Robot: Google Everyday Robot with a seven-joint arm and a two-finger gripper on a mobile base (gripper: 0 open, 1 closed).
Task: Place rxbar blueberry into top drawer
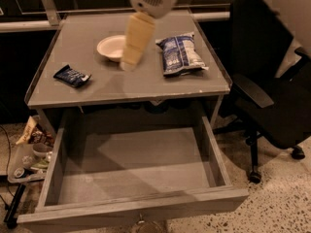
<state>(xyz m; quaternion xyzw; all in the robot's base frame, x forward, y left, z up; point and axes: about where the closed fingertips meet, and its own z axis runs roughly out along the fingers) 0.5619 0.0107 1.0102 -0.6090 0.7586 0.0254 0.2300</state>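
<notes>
rxbar blueberry: lies flat on the left part of the table, near the left edge, lying at a slant to the table edges. Nothing touches it. The bowl sits behind it and to its right. The chip bag lies farther right again.

Gripper: hangs over the middle of the tabletop, in front of the bowl's right rim and to the left of the chip bag. It is well apart from the bar and carries nothing visible. Whether it is spread or closed cannot be told. How far it is above the surface also cannot be told.

Top drawer: pulled out below the table's front edge, with its plain grey bottom exposed.

Step in hand, as judged: the approach to the pick. The bar is not yet grasped, so the transfer and the release remain to be done.

Requirements for the next move, as judged:
1. Travel left and toward the front edge until centred over the bar, passing in front of the bowl.
2. Turn the wrist to match the bar's slant, so that the grip closes across its narrow side.
3. Descend nearly to the tabletop, because the wrapper is thin and flat and offers little to hold.
</notes>
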